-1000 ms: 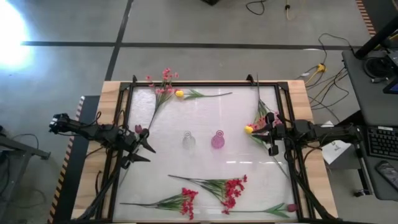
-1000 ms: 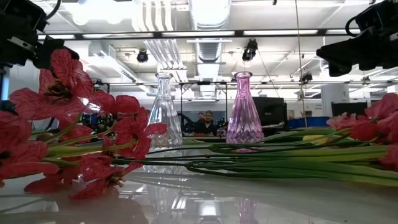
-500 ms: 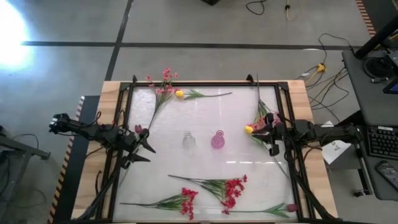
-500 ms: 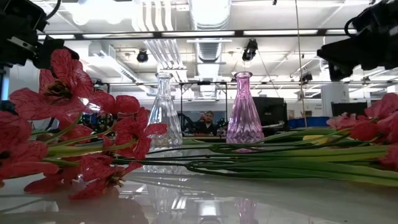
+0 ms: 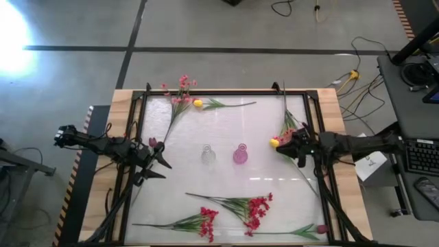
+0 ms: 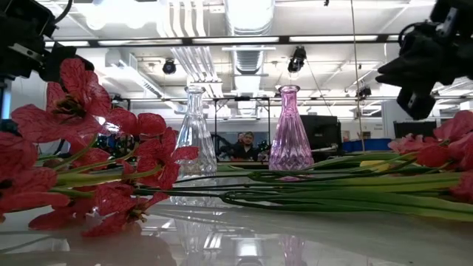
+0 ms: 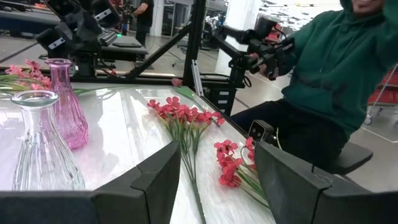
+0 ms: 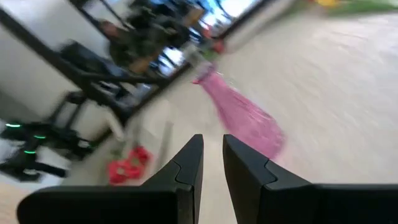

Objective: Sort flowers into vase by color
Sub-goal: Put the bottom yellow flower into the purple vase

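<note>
From above, the right gripper [image 5: 288, 146] sits at the right side of the table [image 5: 226, 175], right beside a yellow flower [image 5: 274, 143] and pink flowers [image 5: 291, 127]. The pink vase [image 5: 240, 154] and clear vase [image 5: 207, 154] stand between both grippers. The left gripper [image 5: 156, 163] waits at the left side, fingers half open. Red flowers [image 5: 255, 209] lie nearer the front edge, away from both.

From table height, the right gripper [image 6: 414, 74] hangs above pink blossoms [image 6: 443, 148].

The left wrist camera shows fingers [image 7: 155, 180] apart, holding nothing.

The right wrist camera shows fingers [image 8: 186, 168] nearly closed, empty, pointing toward the pink vase.
</note>
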Robot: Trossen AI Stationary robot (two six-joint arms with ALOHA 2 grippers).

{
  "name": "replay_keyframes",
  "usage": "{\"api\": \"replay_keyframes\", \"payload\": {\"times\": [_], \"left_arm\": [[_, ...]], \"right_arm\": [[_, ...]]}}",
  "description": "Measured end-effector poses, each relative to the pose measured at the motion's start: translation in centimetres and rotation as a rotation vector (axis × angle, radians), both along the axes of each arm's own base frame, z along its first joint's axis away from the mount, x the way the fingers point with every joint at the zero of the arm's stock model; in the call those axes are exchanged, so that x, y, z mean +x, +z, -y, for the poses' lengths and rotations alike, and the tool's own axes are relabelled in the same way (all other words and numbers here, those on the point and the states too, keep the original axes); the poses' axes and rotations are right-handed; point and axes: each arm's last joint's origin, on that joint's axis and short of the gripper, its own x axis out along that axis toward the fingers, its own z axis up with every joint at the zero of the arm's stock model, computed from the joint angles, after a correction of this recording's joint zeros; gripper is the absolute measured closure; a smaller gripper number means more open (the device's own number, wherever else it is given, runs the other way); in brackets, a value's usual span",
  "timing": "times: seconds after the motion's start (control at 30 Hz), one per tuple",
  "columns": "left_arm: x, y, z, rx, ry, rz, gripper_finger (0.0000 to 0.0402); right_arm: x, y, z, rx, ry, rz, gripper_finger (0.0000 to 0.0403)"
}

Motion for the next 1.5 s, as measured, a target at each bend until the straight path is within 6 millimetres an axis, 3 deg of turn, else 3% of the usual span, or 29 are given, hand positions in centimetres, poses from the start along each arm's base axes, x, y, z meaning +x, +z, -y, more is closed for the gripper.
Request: {"api": "replay_keyframes", "payload": {"times": [0.27,0.43,0.53,0.73,0.9,1.17,1.5], "left_arm": [[0.0,0.0,0.0,0.000,0.000,0.000,0.0208],[0.0,0.0,0.0,0.000,0.000,0.000,0.0208],[0.0,0.0,0.0,0.000,0.000,0.000,0.0208],[0.0,0.0,0.0,0.000,0.000,0.000,0.0208],[0.0,0.0,0.0,0.000,0.000,0.000,0.0208],[0.0,0.0,0.0,0.000,0.000,0.000,0.0208],[0.0,0.0,0.0,0.000,-0.001,0.000,0.0208]], "right_arm": [[2.4,3.6,-0.3,-0.066,-0.002,-0.624,0.0349],[3.4,4.4,-0.4,-0.094,-0.005,-1.003,0.0345],[4.3,4.1,-0.5,-0.095,-0.009,-1.132,0.0320],[5.6,2.1,-0.2,-0.033,-0.094,-1.273,0.0239],[6.2,0.8,0.5,0.005,-0.153,-1.344,0.0206],[8.1,-0.5,1.5,0.031,-0.145,-1.294,0.0213],[8.6,-3.1,3.5,0.062,-0.106,-1.410,0.0251]]}}
